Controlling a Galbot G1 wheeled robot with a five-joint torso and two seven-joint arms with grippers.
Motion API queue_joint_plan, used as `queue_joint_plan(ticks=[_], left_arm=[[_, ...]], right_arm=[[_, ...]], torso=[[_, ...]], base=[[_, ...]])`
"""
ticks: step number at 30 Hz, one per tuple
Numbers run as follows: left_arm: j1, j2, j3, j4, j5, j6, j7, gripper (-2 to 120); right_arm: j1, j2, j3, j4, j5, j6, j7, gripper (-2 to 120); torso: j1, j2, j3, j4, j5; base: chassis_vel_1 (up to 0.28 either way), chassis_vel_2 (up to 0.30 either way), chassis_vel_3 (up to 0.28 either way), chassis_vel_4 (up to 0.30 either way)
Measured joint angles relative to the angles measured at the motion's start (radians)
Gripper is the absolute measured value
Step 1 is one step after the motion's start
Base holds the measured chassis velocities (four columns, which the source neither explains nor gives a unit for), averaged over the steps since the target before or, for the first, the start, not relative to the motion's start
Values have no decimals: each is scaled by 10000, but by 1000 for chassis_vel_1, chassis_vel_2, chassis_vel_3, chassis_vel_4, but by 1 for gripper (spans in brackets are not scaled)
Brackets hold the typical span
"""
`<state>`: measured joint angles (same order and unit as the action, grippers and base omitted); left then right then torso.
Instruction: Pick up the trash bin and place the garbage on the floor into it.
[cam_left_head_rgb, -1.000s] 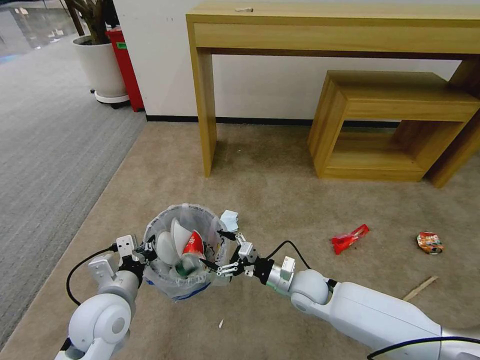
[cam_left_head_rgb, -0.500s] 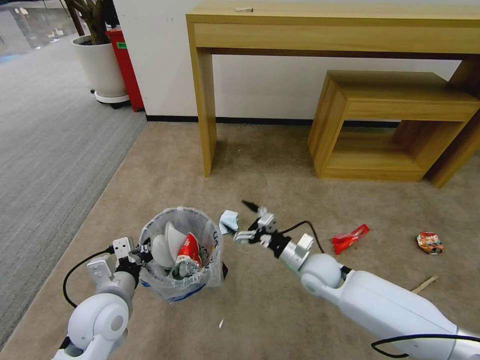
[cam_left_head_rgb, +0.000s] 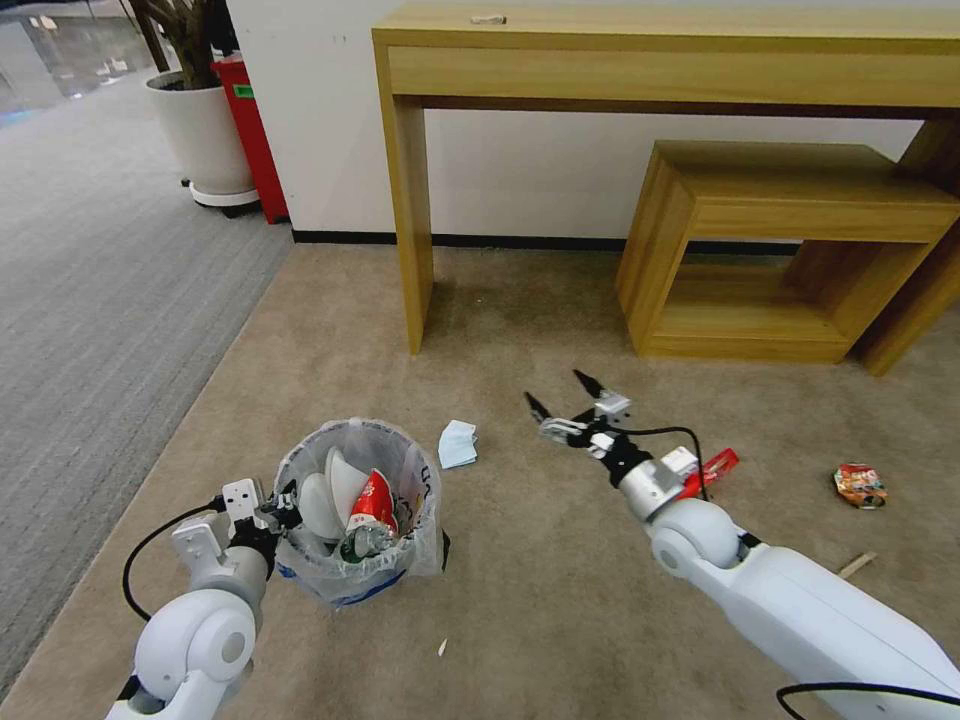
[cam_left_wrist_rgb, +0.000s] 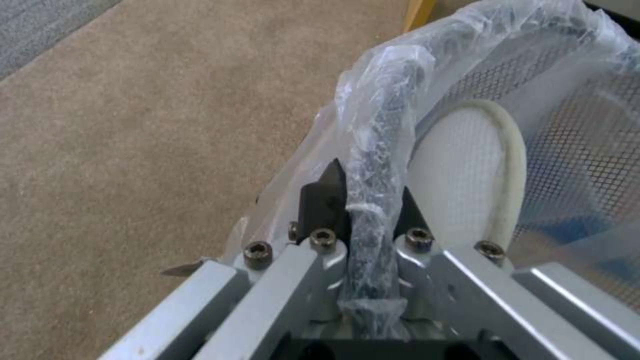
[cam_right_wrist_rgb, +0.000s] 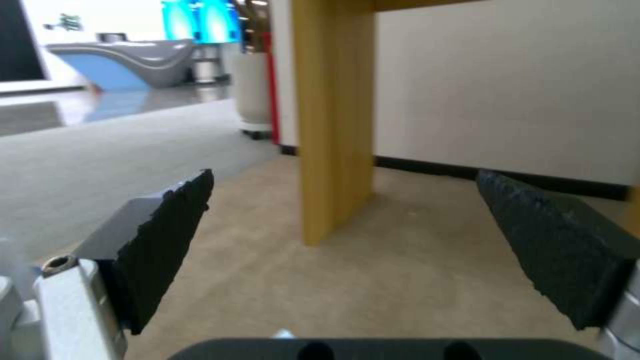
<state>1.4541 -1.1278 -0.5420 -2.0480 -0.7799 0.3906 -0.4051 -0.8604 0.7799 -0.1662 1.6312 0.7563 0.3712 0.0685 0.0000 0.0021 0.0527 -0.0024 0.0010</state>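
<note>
One thin rim fold is all the left gripper (cam_left_wrist_rgb: 363, 200) clamps on the trash bin (cam_left_head_rgb: 355, 510), so the bin may slip while the right gripper (cam_left_head_rgb: 565, 395), jaws wide and empty, works above the floor (cam_left_head_rgb: 520, 320).

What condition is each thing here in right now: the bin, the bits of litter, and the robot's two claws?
trash bin: upright, part filled, rim gripped.
left gripper: shut on the bin's rim.
right gripper: open, empty, above the floor.
pale blue mask: flat on the carpet beside the bin.
red wrapper: on the carpet.
orange packet: crumpled, on the carpet.
wooden stick: lying on the carpet.
</note>
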Motion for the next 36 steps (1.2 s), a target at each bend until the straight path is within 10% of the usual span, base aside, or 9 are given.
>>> queue_joint_plan(ticks=[15, 36], left_arm=[[115, 142, -105, -63, 104, -60, 57, 2], [327, 417, -1527, -496, -620, 206, -315, 2]], right_arm=[[-2842, -392, 3519, 0, -629, 153, 44, 100], [-3620, 78, 4254, -162, -1164, 187, 89, 100]], torso=[[0, 0, -1, 0, -2], [0, 0, 0, -1, -5]], base=[[0, 0, 0, 0], [0, 0, 0, 0]])
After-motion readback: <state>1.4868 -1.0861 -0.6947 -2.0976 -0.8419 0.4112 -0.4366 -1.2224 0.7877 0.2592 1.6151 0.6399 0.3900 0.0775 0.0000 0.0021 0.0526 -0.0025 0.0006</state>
